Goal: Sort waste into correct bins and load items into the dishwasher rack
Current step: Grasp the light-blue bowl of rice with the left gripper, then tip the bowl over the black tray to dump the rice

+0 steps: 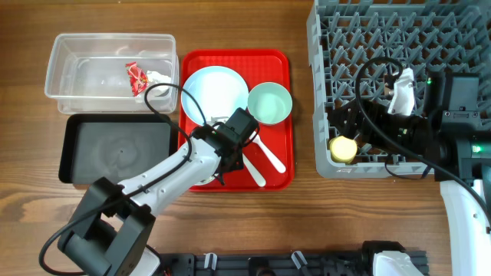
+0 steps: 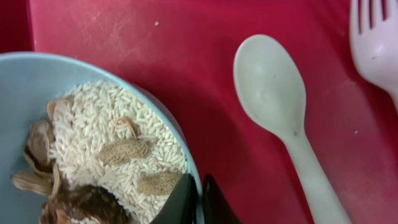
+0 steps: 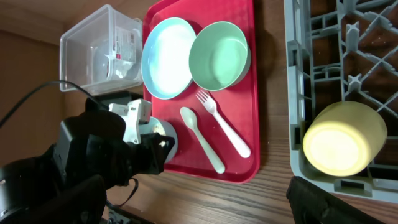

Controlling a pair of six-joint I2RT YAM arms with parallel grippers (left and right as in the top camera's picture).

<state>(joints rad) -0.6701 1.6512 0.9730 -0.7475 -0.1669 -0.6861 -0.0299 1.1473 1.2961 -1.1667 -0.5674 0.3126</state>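
Spoon of white plastic (image 2: 280, 106) and white plastic fork (image 2: 376, 37) lie parallel on flat red serving tray (image 2: 205, 62), heads toward pale blue round plate (image 3: 166, 57). Left hand (image 2: 198, 200) pinches rim of small pale blue bowl (image 2: 25, 81), which is cut off at frame edge. Right hand (image 1: 359, 129): open and empty.

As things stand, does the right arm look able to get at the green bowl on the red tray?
Probably yes. The green bowl sits uncovered at the red tray edge nearest the rack; the left end effector grips the blue bowl, off to one side.
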